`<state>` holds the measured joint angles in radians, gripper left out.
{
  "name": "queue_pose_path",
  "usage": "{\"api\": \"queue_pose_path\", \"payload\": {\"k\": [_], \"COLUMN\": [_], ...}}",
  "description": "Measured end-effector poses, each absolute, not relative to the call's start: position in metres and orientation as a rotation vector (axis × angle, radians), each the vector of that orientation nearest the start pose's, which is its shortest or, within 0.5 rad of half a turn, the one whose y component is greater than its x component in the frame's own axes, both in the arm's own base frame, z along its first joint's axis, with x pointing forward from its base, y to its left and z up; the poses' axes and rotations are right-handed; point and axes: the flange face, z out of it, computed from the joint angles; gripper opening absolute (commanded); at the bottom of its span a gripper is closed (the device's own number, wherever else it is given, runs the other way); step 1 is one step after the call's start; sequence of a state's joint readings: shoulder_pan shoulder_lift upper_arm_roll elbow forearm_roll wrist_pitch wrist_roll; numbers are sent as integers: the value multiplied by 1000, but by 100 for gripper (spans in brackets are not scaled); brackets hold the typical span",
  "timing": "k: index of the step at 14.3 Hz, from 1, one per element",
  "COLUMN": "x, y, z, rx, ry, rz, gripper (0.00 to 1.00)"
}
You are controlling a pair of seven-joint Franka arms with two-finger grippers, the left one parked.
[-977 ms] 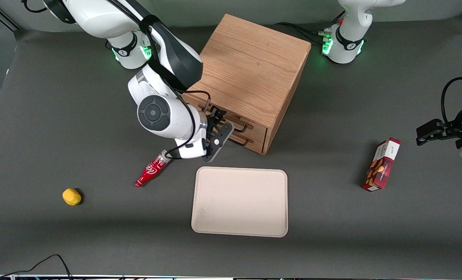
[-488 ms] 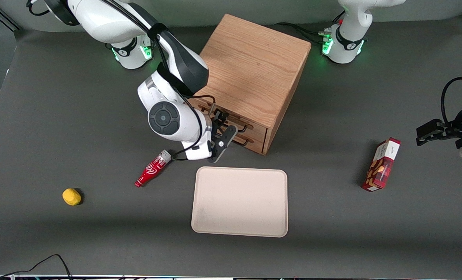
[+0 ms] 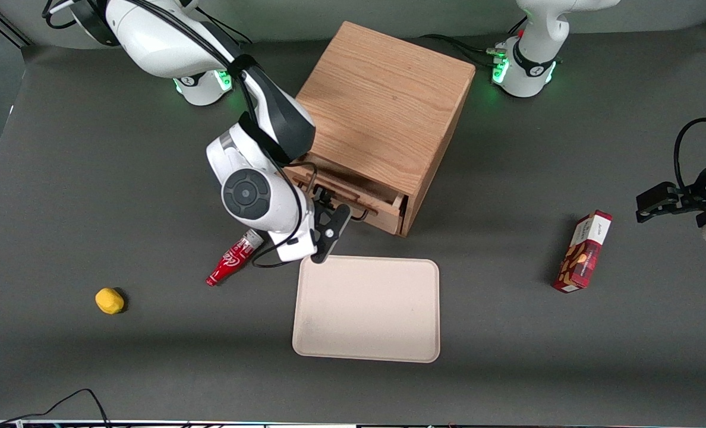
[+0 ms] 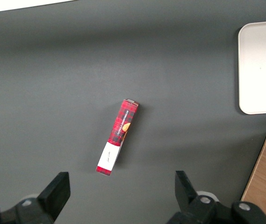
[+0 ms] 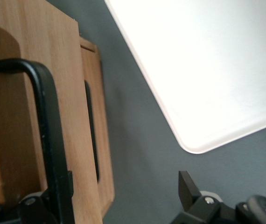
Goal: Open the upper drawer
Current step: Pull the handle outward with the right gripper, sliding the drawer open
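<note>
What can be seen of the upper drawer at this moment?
The upper drawer is a shallow light oak box, pulled partly out of the wooden cabinet, so a dark strip of its inside shows. Its front carries a thin black wire handle. The lower drawer beneath looks closed. The gripper sits at the handle, one of its fingers beside it.

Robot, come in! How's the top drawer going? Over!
Claw open, one finger hooked at the black handle. Upper drawer partly out. Tray on the table in front of it, lying low, likely no block.
</note>
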<state>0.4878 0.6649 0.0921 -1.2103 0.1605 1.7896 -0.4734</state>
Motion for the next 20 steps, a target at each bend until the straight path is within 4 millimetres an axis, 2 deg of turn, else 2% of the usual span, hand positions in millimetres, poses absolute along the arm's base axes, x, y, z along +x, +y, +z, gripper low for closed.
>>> {"api": "queue_pose_path", "payload": {"k": [8,13,17,20], "x": [656,683,694,695], "y": [355,331,318,318], "z": [406,411,416,420], "rx": [-2631,-2650,-2672,-2675], "ry": [-1428,-1477,-1483,-1473], "rz": [7,-138,-207,-220], "gripper": [100,100,100,100]}}
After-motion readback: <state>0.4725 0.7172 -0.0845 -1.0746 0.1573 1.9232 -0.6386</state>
